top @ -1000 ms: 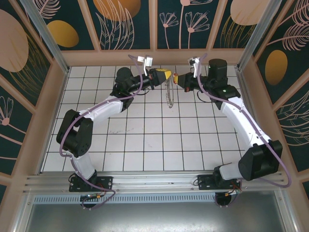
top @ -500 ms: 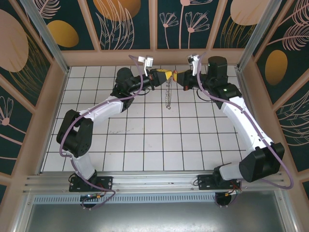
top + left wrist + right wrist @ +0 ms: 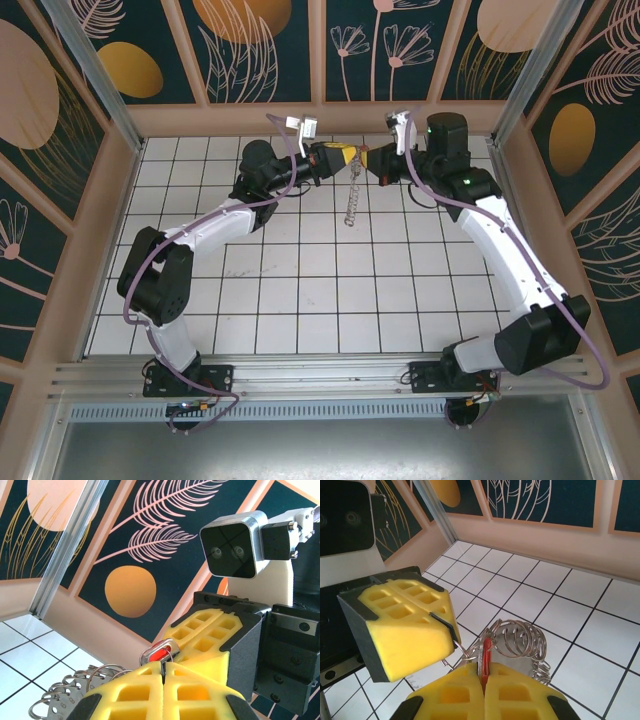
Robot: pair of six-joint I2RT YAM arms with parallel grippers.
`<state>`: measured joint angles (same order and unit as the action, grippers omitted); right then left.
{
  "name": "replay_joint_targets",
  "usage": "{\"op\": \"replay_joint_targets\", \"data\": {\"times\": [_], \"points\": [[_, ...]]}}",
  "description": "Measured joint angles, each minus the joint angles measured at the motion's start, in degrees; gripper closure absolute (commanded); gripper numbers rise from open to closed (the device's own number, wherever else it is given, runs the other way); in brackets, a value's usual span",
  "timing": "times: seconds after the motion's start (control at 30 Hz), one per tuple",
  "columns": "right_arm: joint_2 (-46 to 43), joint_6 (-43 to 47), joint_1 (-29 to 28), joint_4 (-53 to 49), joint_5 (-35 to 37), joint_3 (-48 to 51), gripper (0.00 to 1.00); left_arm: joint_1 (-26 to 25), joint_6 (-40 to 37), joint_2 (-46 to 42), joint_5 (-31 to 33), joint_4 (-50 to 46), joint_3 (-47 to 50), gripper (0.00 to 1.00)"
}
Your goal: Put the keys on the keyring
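White square tiles with dark grout cover the table (image 3: 300,290), glossy and flat, boxed in by peach-framed wall panels (image 3: 250,40) of deep teal printed with pale leaves and orange discs. Both arms are smooth white shells with black joints and loose purple cables. Their fingers are blocky yellow lattice pads with square recesses, backed in black.

The keyring (image 3: 520,640) is a bunch of thin, shiny silver wire loops stacked like a spring. It hangs in the air between the two grippers at the far middle of the table, its tail dangling above the tiles. A small oval red piece (image 3: 159,653) rimmed in silver sits at the top of the bunch.

Compared with a second ago, the right gripper (image 3: 484,680) has edged nearer to the left gripper (image 3: 162,672), so the two pad blocks now sit almost touching. The dangling bunch, which hung nearly straight down, now hangs in a little longer, slanted line.

Both pairs of pads are pressed fully together. The left pinches a thin dark metal stem of the keyring in its seam, just under the red piece. The right grips the red piece edge-on between its fingertips, with the silver loops fanning out just beyond them
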<state>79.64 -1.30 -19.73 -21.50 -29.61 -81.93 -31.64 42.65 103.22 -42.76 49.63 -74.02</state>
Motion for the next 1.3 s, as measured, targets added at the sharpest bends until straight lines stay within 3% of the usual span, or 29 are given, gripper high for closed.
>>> {"op": "replay_joint_targets", "data": {"times": [0.13,0.47,0.63,0.77,0.83,1.3], "points": [[1.22,0.44,-0.04,-0.94,0.59,-1.46,1.0,0.02,0.07,0.0,0.66,0.07,0.04,0.74],[5.66,0.63,0.39,-2.58,2.62,-3.15,1.0,0.22,0.39,-1.53,3.3,0.11,3.23,0.57],[7.89,0.85,0.66,-3.04,2.62,-3.78,1.0,1.42,-0.26,-6.21,5.42,-0.66,6.43,0.41],[10.08,0.98,0.66,-3.58,2.56,-4.61,1.0,2.93,-1.29,-10.6,7.63,-1.42,8.57,0.21],[11.58,1.01,0.66,-3.96,2.43,-5.38,1.0,3.63,-1.97,-12.92,9.25,-2.34,9.81,0.02],[32.5,2.16,0.68,-6.1,1.75,-20.5,1.0,5.42,-6.67,-21.84,18.88,-12.68,13.05,0.02]]}}
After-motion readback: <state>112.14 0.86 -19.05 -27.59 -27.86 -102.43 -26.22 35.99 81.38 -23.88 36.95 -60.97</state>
